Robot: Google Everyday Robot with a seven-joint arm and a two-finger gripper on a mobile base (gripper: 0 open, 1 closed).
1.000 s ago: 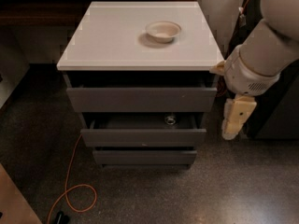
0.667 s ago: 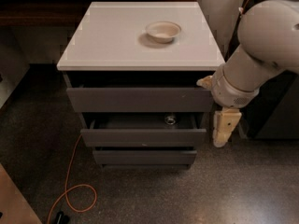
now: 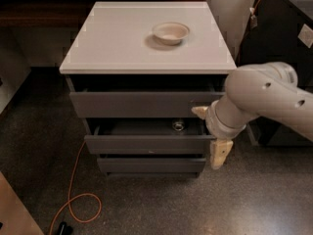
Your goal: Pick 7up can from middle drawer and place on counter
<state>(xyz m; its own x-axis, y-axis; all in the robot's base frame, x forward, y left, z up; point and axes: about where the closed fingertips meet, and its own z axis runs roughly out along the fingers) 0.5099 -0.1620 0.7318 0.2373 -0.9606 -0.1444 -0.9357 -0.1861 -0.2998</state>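
Note:
The 7up can (image 3: 178,126) shows as a small silvery round end inside the middle drawer (image 3: 146,143), which is pulled out; the can sits towards its back right. The white counter (image 3: 122,48) tops the grey cabinet. My gripper (image 3: 219,153) hangs at the end of the white arm (image 3: 264,99), in front of the right end of the middle drawer. It is to the right of the can and lower in the view, apart from it. It holds nothing that I can see.
A shallow cream bowl (image 3: 170,32) sits on the counter, right of centre. The top drawer (image 3: 142,102) is slightly pulled out. An orange cable (image 3: 73,199) loops on the floor at the left. A dark cabinet (image 3: 279,38) stands to the right.
The arm has swung left and down, bringing the gripper from beside the cabinet's right side to in front of the middle drawer's right end. The can and bowl have not moved.

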